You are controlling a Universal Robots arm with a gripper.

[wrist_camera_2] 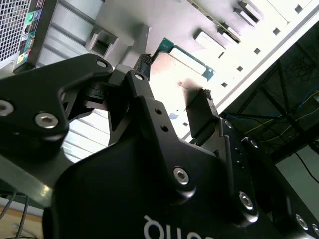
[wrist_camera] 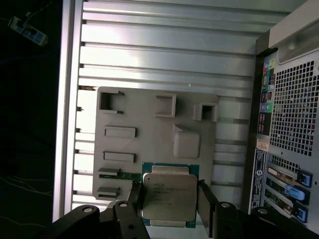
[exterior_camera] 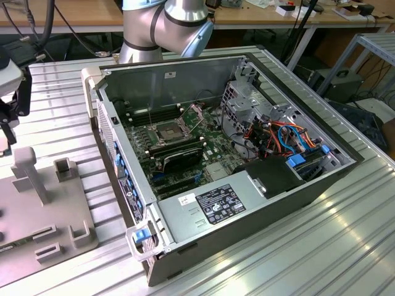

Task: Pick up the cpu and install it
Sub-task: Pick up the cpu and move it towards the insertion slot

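Tool (wrist_camera: 169, 199) fingers flanking cpu (wrist_camera: 168, 196) edges, over grey fixture plate (wrist_camera: 149, 114)

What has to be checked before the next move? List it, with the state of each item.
1. cpu lined up in the gripper: ok, it sits centred in both wrist views.
2. Firm grip on the cpu: cannot tell.
3. cpu lifted off the grey holder tray: ok, it is held clear above it.
4. Socket on the motherboard free: ok, it looks uncovered with no chip in it.
5. Computer case open from above: ok, the side panel is off and the board is exposed.
6. cpu face up: ok, its metal top faces the first wrist view.
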